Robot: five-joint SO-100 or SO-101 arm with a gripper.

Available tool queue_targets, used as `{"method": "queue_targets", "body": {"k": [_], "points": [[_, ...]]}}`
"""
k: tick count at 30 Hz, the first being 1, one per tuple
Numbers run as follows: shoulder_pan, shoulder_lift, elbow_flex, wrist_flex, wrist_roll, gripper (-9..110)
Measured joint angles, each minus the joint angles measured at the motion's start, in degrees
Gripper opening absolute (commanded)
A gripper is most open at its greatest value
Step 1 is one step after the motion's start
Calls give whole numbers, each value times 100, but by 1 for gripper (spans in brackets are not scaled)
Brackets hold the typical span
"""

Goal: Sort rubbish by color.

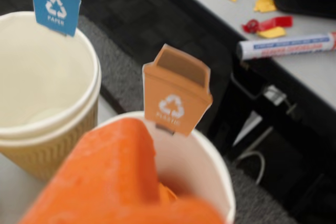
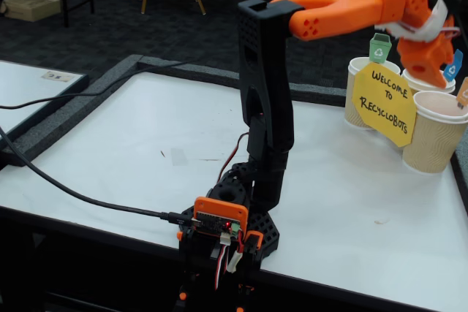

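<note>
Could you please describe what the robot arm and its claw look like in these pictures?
In the fixed view the arm has a tall black upright link and a bright orange forearm with small round holes. The claw is orange, with white cable looping over the wrist. The base is black with orange parts, holding a circuit board with a lit red light, and a black cable plugs in.

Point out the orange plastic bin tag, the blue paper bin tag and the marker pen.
orange plastic bin tag (image 1: pixel 177 92): wrist view, on the tag's front face above the recycling symbol.
blue paper bin tag (image 1: pixel 54 1): wrist view, on its printed face.
marker pen (image 1: pixel 286 45): wrist view, on the barrel's label.
</note>
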Motion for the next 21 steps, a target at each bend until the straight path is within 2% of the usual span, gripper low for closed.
{"method": "queue_targets", "body": {"k": [5,10,16,21], "points": [[-193,325,-949,1178,0,7],[-835,1230,-1257,2188,0,0],[-2250,2373,-1134,3252,0,0],[-3630,3463,-396,3639,0,0]]}}
